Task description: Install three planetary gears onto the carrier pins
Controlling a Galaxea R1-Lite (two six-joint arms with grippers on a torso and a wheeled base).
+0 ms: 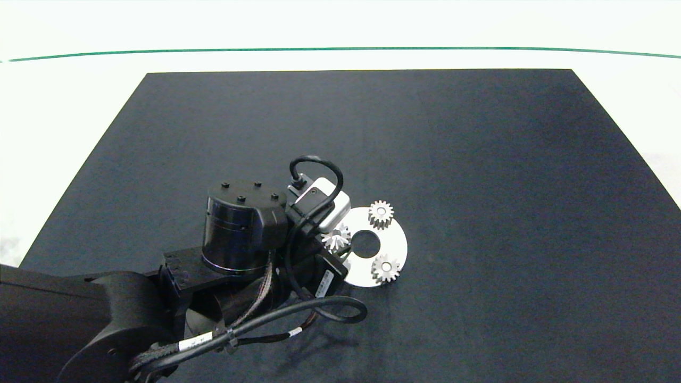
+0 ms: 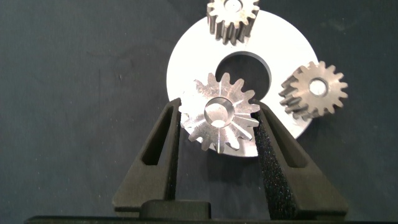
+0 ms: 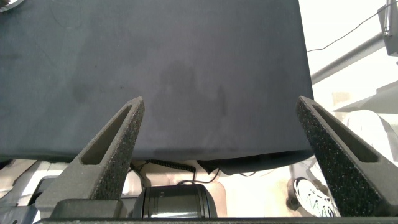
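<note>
My left arm reaches in from the left, and my left gripper (image 2: pixel 219 127) is closed tight. My right gripper (image 3: pixel 221 134) hangs at the side, fingers wide apart.

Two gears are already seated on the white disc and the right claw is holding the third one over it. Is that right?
Not quite: it is the left claw that grips the third gear over the white disc, as the left wrist view shows. The right claw is open and empty, away from the work, over the mat's edge. The two seated gears are correct.
</note>
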